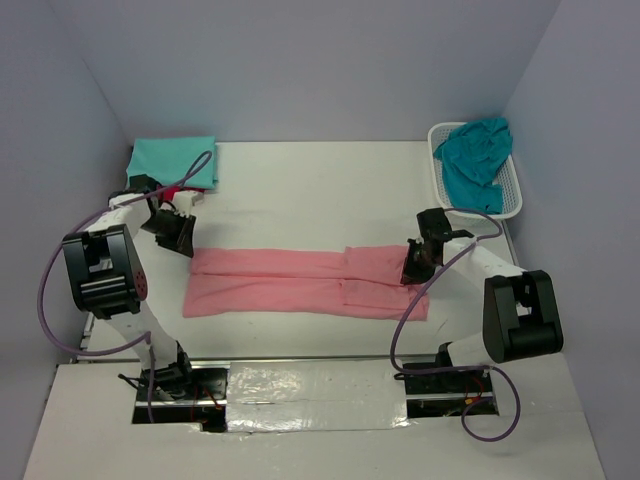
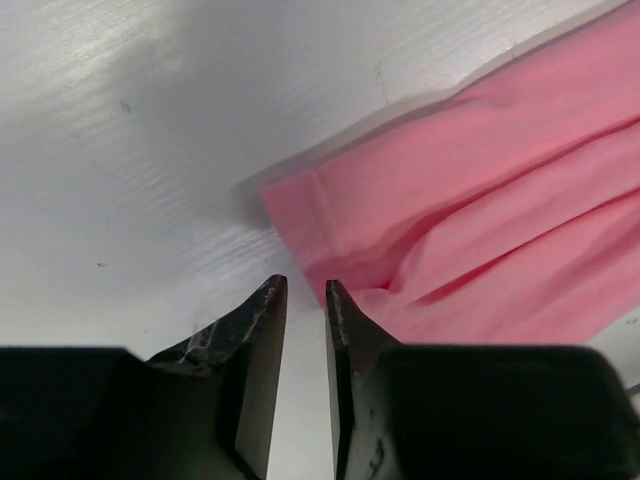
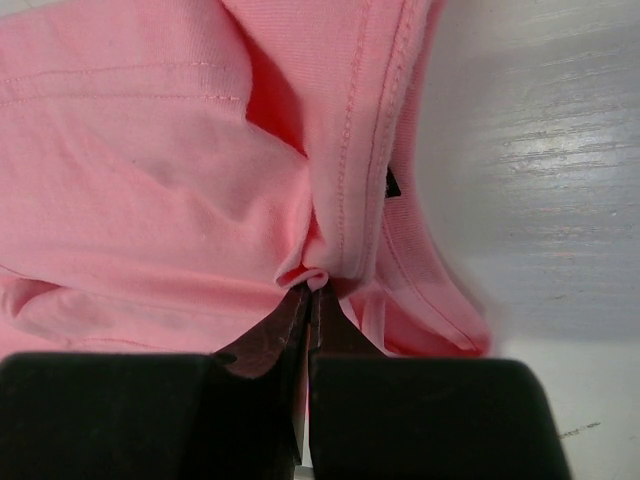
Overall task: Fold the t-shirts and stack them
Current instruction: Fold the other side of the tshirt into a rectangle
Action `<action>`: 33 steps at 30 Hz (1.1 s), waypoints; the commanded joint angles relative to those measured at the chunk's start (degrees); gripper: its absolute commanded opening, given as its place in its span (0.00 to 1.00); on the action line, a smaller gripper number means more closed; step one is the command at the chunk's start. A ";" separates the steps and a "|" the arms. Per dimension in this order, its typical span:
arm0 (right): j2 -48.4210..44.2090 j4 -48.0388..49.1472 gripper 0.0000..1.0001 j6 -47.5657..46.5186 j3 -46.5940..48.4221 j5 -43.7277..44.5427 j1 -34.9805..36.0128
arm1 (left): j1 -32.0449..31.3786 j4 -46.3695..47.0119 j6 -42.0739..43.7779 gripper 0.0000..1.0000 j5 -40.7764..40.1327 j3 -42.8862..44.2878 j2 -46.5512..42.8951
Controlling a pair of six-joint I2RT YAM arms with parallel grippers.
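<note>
A salmon pink t-shirt (image 1: 300, 285) lies as a long folded strip across the middle of the table. My right gripper (image 1: 413, 270) is shut on a pinch of its cloth near the right end; in the right wrist view the fingertips (image 3: 310, 292) clamp a small fold beside a stitched hem (image 3: 360, 150). My left gripper (image 1: 182, 240) hovers at the strip's far left corner. Its jaws (image 2: 305, 285) stand a narrow gap apart with only bare table between them, just short of the pink corner (image 2: 300, 200). A mint-teal t-shirt (image 1: 175, 160) lies folded at the back left.
A white lattice basket (image 1: 510, 195) at the back right holds a crumpled darker teal-blue t-shirt (image 1: 475, 160). Purple cables (image 1: 60, 260) loop off both arms. Grey walls close in the table on three sides.
</note>
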 commanded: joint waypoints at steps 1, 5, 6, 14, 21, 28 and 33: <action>0.44 1.23 0.00 -0.81 -0.34 1.23 -0.11 | -0.32 0.80 -1.57 0.34 -1.42 0.63 0.98; 0.35 0.97 0.00 -1.07 -0.07 1.84 -0.11 | -0.41 -1.76 -0.60 0.36 2.19 -0.86 0.82; 0.35 0.79 0.00 -1.25 0.01 2.02 -0.10 | -0.41 -1.93 -0.51 0.37 2.45 -1.13 0.73; 0.62 0.44 0.00 -1.77 0.28 2.46 -0.11 | -0.33 -2.81 -0.95 0.39 3.85 -0.96 -0.41; 0.97 0.53 0.00 -1.95 0.19 2.55 -0.10 | -0.41 -3.43 -2.01 0.51 7.20 0.45 -2.52; 1.50 0.79 0.00 -1.86 0.28 2.11 -0.11 | -0.33 -3.61 -0.87 0.56 6.06 -2.18 -2.26; 1.85 0.79 0.00 -2.04 0.45 2.20 -0.19 | -0.33 -4.39 0.19 0.40 5.09 -2.71 -1.65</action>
